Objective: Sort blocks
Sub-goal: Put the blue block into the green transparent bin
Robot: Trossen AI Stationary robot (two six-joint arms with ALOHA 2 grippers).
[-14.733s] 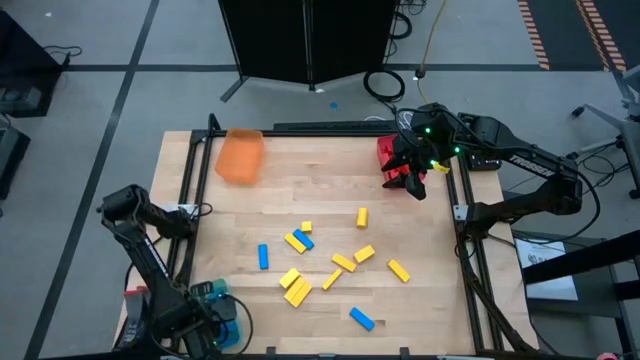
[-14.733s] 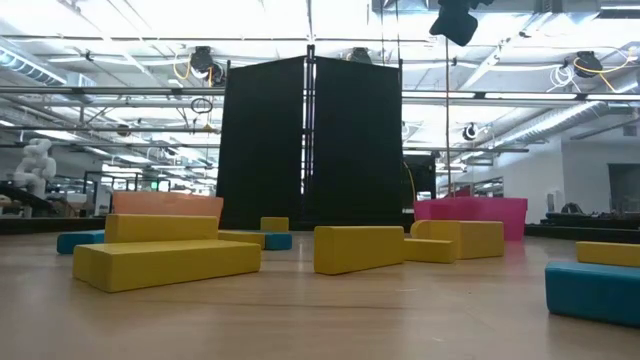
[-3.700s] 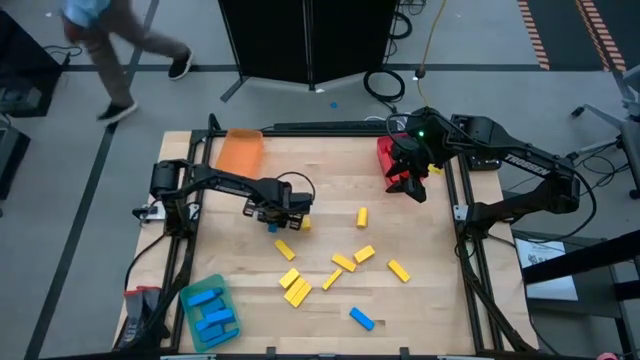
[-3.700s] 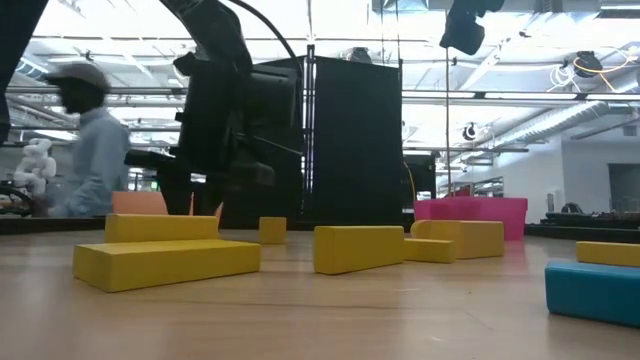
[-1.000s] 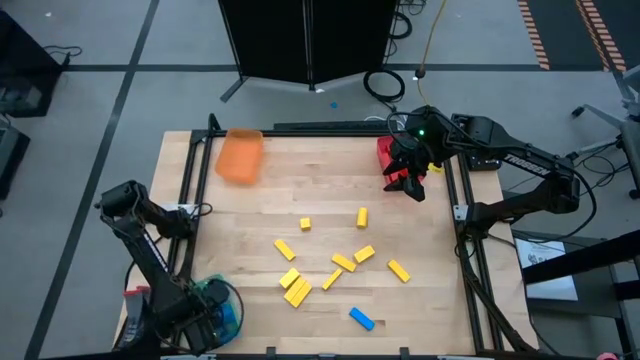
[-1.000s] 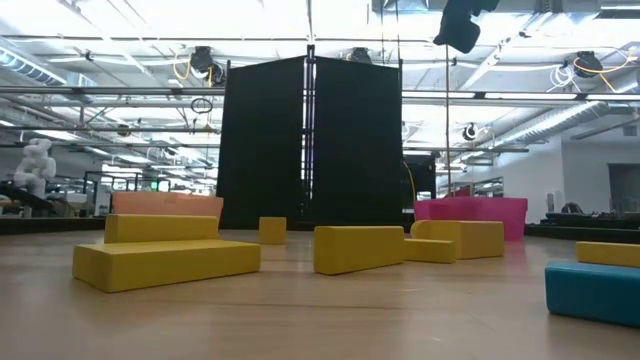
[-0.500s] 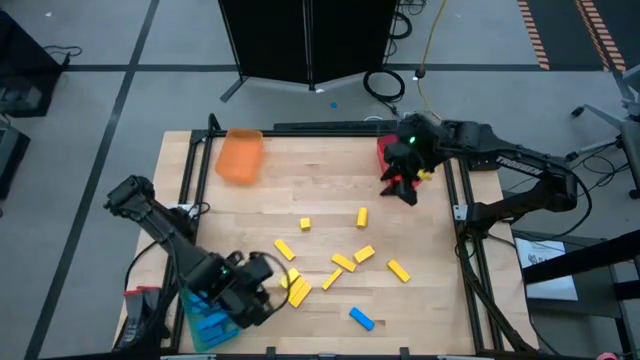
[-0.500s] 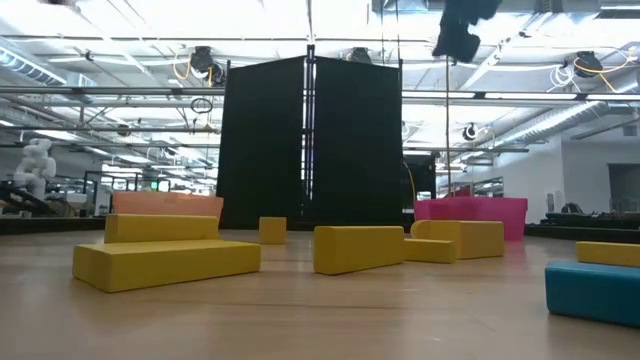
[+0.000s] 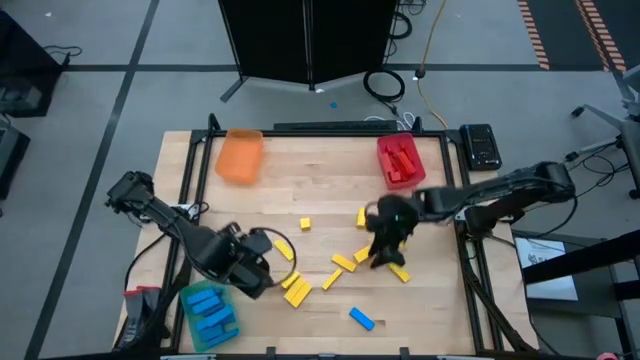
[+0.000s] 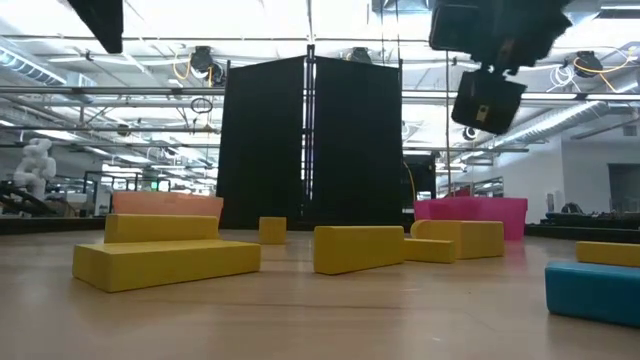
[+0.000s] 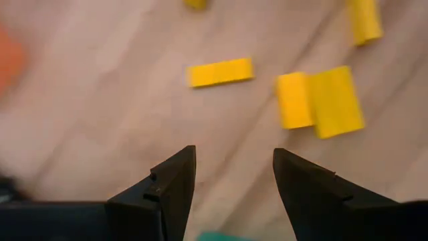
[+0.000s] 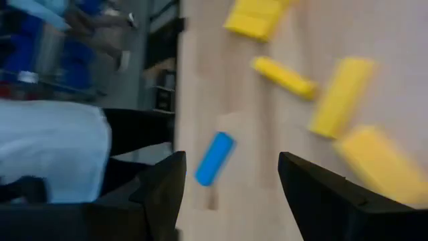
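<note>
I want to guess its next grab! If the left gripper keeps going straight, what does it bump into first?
Probably bare table. The open left gripper has nothing between its fingers; the yellow blocks lie farther ahead, slightly aside.

worktop [image 9: 320,185]: pale wood
loose blocks [image 9: 343,263]: solid yellow, plus one blue block [image 9: 362,319] at the near edge
far-left tray [image 9: 239,157]: orange
far-right tray [image 9: 398,160]: red, red blocks inside
near-left tray [image 9: 209,311]: green, blue blocks inside
arms: dark

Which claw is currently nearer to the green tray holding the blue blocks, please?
The left claw is nearer, just beside the green tray toward the table's middle. The right claw is across the table, over the scattered yellow blocks.
</note>
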